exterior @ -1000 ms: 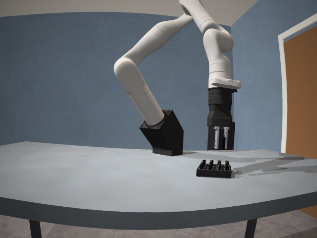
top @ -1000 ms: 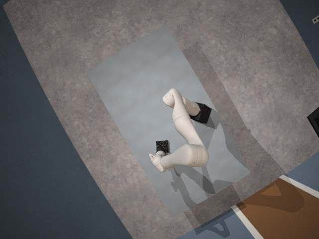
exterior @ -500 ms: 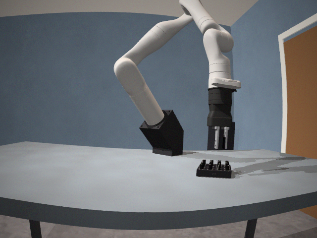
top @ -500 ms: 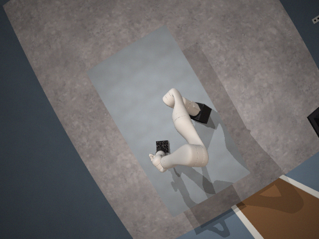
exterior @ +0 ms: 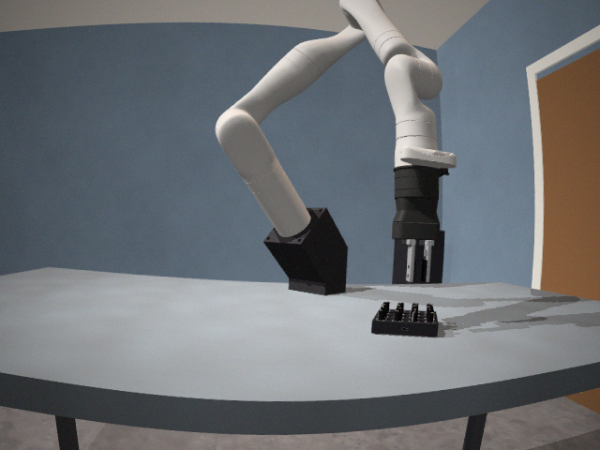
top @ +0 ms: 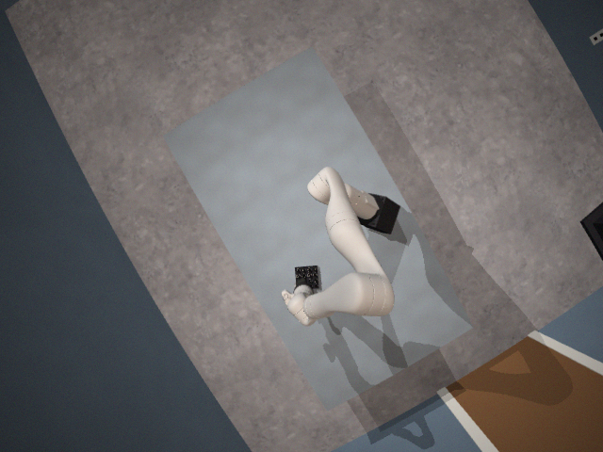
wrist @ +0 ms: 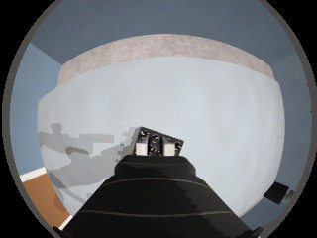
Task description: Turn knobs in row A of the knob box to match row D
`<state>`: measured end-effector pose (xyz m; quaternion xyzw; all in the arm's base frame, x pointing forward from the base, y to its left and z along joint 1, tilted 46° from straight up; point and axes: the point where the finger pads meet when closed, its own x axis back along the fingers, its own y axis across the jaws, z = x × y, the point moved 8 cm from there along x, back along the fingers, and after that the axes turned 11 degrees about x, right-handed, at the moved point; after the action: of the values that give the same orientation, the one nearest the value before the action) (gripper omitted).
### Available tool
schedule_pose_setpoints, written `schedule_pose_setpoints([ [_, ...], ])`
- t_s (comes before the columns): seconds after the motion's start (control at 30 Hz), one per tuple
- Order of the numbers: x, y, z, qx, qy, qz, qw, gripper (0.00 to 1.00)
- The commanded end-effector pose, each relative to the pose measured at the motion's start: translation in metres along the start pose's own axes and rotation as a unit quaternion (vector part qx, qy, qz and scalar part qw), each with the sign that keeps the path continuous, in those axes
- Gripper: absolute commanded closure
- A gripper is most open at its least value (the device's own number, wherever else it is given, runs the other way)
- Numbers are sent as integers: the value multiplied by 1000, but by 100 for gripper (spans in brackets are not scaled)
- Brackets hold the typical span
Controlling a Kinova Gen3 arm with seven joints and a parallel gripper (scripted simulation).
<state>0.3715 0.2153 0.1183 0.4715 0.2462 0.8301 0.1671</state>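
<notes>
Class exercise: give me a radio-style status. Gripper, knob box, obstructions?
Gripper partly open, empty, above the box. Knob box on its feet, untouched. No obstruction seen.
</notes>
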Motion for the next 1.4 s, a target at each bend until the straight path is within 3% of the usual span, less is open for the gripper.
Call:
schedule_pose_setpoints([
  [0.0,0,0,0,0,0,0,1000,54],
  [1.37,-40,0,0,0,0,1,1000,54],
])
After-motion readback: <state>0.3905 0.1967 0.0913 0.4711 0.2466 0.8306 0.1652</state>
